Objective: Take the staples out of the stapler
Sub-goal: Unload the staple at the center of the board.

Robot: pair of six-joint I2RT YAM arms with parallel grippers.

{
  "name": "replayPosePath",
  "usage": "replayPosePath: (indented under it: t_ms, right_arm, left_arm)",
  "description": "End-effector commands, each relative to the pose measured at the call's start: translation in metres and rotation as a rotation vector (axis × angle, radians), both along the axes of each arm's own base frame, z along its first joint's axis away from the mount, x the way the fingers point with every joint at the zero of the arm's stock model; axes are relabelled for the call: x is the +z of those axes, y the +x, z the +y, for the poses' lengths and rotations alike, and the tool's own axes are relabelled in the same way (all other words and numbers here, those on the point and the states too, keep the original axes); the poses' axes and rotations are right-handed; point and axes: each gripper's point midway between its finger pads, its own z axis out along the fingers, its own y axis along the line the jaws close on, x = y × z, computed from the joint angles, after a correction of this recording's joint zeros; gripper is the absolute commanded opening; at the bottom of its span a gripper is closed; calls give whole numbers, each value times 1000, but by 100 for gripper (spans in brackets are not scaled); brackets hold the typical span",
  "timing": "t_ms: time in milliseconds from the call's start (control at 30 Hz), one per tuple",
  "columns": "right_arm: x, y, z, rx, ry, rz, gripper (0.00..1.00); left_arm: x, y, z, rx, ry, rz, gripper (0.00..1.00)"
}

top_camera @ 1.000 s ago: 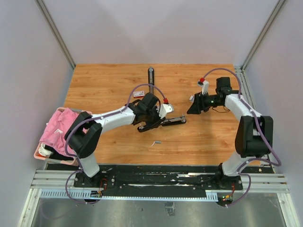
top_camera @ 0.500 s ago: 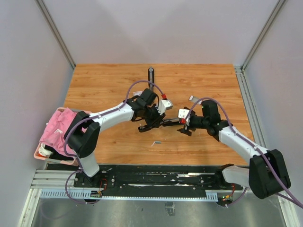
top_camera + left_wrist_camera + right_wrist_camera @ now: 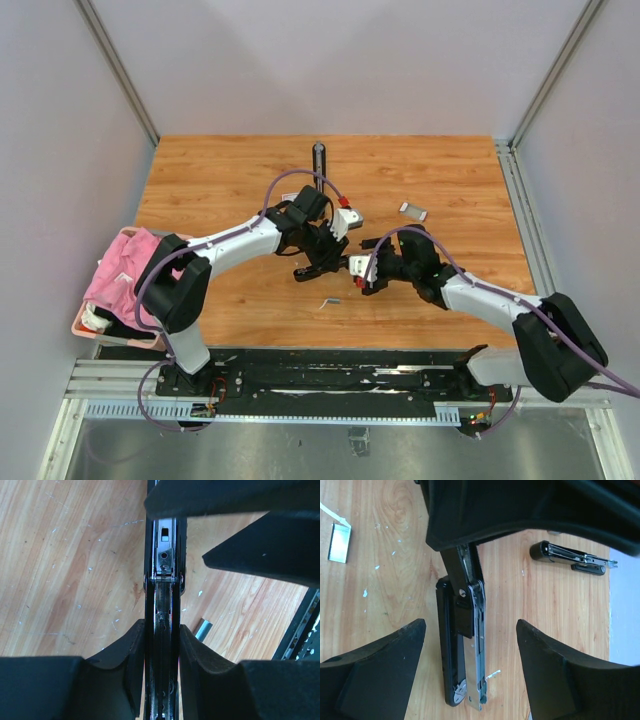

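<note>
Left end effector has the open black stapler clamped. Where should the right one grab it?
Probably the free end of the silver metal magazine rail, clear of the left end effector clamping the open black stapler. Its long sides lie exposed and the open right end effector straddles them, so come from above, across its width.

Top view: bright, even, diffuse light from overhead, whole frame sharp. Only soft, faint shadows under my arms on the table (image 3: 220,180). Left wrist view: my left gripper (image 3: 162,630) reads as a near-black silhouette, too close, soft at the edges. The stapler (image 3: 164,560) in it is sharp, with small glints on its metal. Right wrist view: my right gripper (image 3: 470,622) is dark and blurry, the wood grain is crisp, and the staples (image 3: 340,542) show a mild sheen.
</note>
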Motion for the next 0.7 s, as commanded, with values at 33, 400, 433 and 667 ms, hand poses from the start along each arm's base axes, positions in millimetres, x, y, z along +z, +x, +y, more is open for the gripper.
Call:
replayPosePath:
  t_ms: [33, 400, 433, 667]
  right_arm:
    - [-9, 3, 13, 24, -52, -75, 75]
    - [-20, 12, 33, -47, -77, -124, 71]
    - [-20, 14, 34, -61, -77, -123, 69]
    - [-17, 23, 34, -134, -75, -136, 57]
  left_arm:
    - [23, 6, -12, -5, -84, -12, 0]
    - [20, 8, -9, 16, -103, 17, 0]
    - [20, 8, -9, 19, -106, 20, 0]
    - [19, 10, -7, 34, -123, 40, 0]
